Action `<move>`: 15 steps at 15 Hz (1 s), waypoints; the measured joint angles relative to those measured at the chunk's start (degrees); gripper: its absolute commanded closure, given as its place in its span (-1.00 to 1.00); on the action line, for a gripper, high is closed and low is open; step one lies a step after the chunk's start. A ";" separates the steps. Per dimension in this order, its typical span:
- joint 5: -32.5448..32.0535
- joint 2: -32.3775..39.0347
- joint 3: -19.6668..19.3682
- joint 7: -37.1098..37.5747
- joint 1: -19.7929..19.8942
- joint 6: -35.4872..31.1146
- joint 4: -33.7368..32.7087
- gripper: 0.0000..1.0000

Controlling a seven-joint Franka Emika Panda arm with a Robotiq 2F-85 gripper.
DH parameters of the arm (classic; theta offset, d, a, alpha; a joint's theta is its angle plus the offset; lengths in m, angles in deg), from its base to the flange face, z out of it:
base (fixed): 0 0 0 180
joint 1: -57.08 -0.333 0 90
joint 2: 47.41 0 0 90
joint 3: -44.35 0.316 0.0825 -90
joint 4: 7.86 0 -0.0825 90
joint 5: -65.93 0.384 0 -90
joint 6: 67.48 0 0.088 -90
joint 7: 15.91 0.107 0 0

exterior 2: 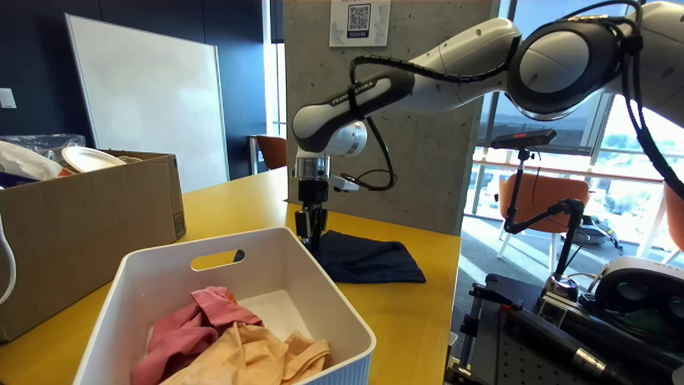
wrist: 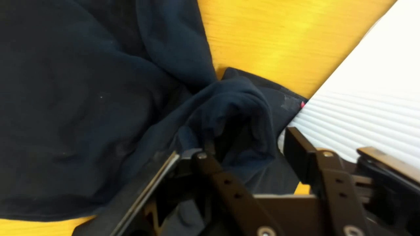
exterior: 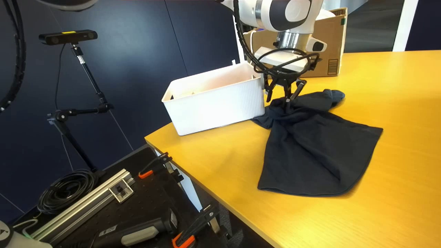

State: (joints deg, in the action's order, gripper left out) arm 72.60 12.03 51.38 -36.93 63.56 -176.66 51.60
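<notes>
A dark navy cloth (exterior: pixel 324 158) lies crumpled on the yellow table, with one part spread flat; it also shows in an exterior view (exterior 2: pixel 368 262) and the wrist view (wrist: pixel 82 98). My gripper (exterior: pixel 280 98) points down at the bunched end of the cloth, close beside the white bin (exterior: pixel 217 108). In the wrist view the fingers (wrist: pixel 247 147) stand apart, with a raised, looped fold of cloth between and beneath them. The right finger is close to the bin's ribbed wall (wrist: pixel 370 108). Whether the fingertips touch the cloth is hard to tell.
The bin holds a pink cloth (exterior 2: pixel 181 337) and a peach cloth (exterior 2: pixel 240 355). A filled cardboard box (exterior 2: pixel 91 230) stands on the table behind the gripper. A concrete column (exterior 2: pixel 385 160) rises by the table. A black cart (exterior: pixel 144 203) with clamps and tools adjoins the table edge.
</notes>
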 measured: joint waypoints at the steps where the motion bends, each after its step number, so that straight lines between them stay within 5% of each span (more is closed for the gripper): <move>1: -0.04 -0.61 -0.40 0.63 0.12 0.00 0.12 -0.90; 10: -1.29 -8.71 -7.04 5.90 2.02 -0.31 7.24 -1.00; 15: -1.45 -9.97 -7.33 6.24 2.30 -0.37 8.72 -1.00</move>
State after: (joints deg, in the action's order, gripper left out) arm 71.15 2.06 44.05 -30.69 65.85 -177.04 60.32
